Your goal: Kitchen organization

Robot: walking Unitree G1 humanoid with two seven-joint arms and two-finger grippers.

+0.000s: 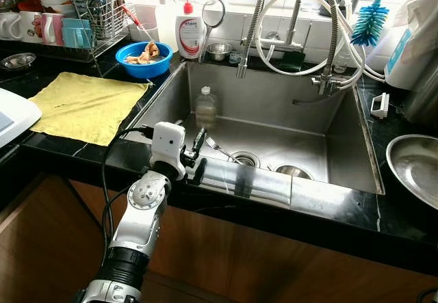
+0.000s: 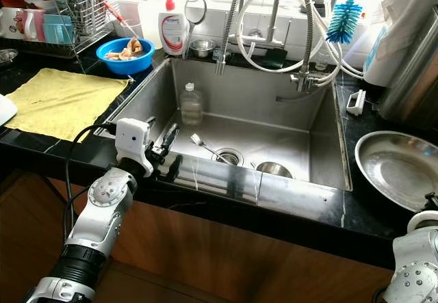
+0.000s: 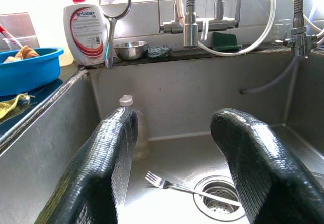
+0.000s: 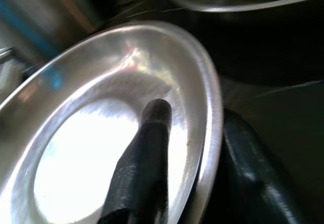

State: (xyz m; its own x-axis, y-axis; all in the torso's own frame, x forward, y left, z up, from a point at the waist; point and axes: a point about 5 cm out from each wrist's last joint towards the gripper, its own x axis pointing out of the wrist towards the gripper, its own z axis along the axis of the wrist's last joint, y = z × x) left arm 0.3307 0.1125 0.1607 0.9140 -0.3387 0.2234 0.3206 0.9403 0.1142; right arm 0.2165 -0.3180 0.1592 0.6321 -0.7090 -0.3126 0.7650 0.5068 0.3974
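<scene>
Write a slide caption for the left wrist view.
Open left gripper poised over the sink, with a fork by the drain and a bottle behind.

Kitchen surroundings around the steel sink

A black counter carries a yellow cloth, with brown wooden cabinet fronts below it. A coiled spring faucet and white hoses hang over the basin; a blue bottle brush stands by the bright window, and 1 round strainer hangs beside the soap bottle.
</scene>
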